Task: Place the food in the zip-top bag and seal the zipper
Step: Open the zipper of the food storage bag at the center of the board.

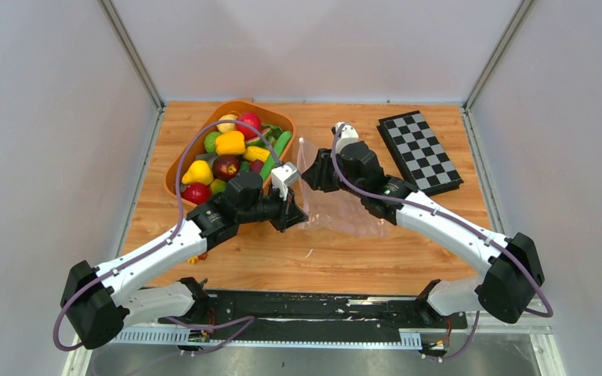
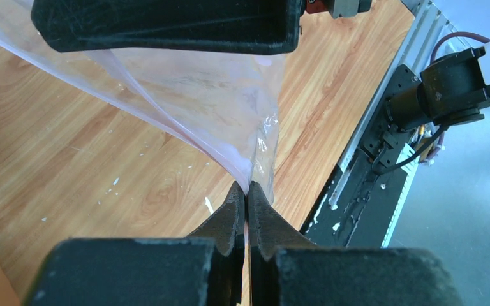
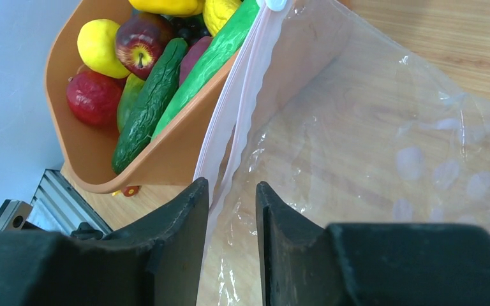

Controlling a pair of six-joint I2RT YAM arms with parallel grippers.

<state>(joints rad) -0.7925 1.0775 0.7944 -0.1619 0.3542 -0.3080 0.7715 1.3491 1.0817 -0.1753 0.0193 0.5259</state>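
- The zip-top bag [image 1: 343, 213] is held up above the table [image 1: 360, 258] near the middle, just right of the orange tub [image 3: 172, 153].
- An edge of the bag is pinched by the left gripper [image 2: 247, 194], whose jaws are pressed tight together on the film.
- The zipper [image 3: 230, 121] is straddled by the right gripper [image 3: 231, 210]; its jaws are set a little apart, with nothing clamped.
- The food [image 3: 150, 102] is heaped in the tub, at the far left.

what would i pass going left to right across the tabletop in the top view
orange tub holding the food → zip-top bag → checkerboard
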